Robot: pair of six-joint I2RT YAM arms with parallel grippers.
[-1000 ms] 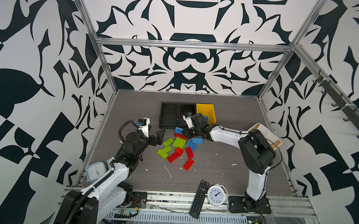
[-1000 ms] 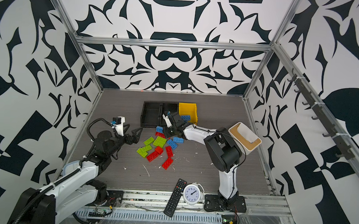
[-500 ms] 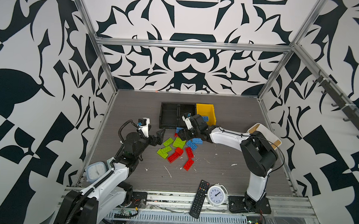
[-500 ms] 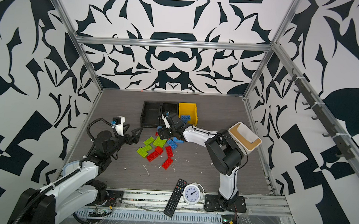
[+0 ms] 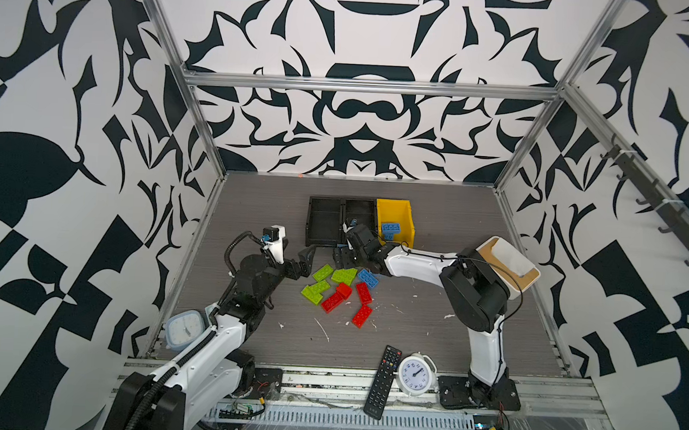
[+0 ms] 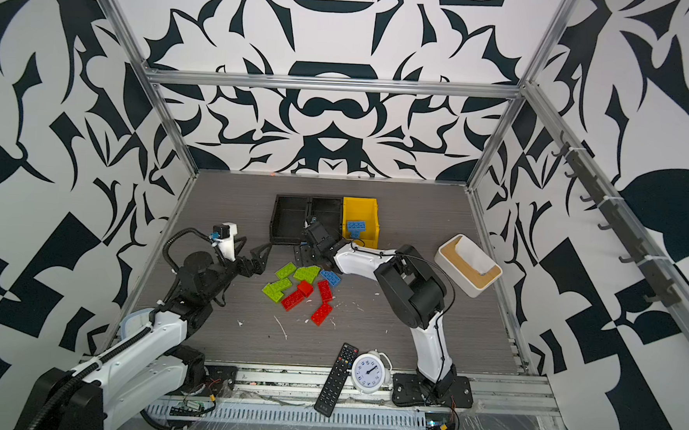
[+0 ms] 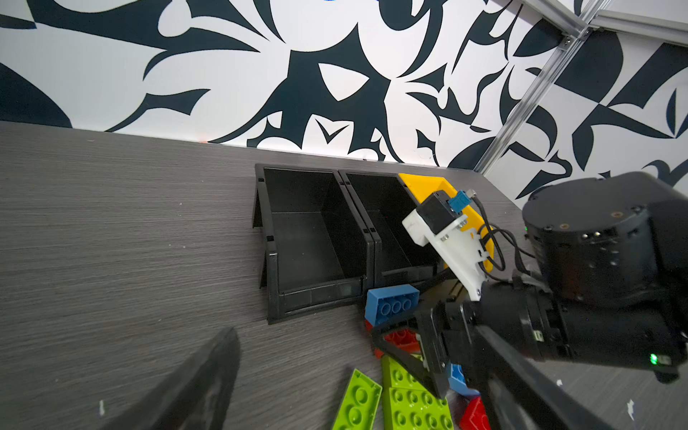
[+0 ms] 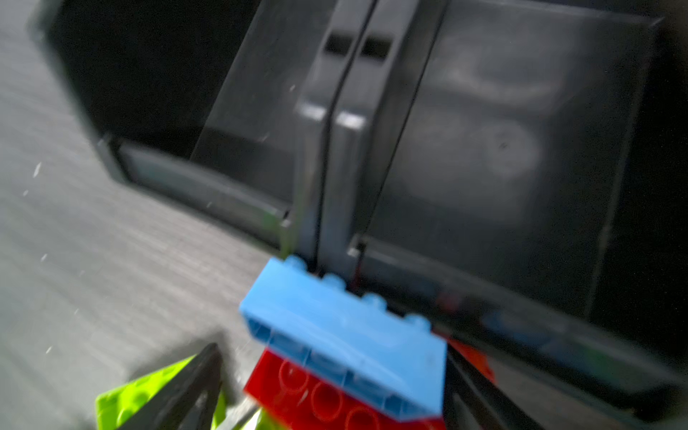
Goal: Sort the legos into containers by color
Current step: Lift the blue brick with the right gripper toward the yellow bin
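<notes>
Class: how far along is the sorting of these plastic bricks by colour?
Done: blue studded bricks lie in the yellow plastic bin. In hand: nothing; the right arm's jaws stand open around another blue brick. Left: green bricks and red bricks on the table; black trays look empty.

Left gripper [image 5: 306, 260] jaws wide apart; right gripper [image 5: 341, 257] jaws spread.

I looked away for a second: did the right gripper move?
Yes. The right gripper went a little left, away from the yellow bin, and is now in front of the black trays.
</notes>
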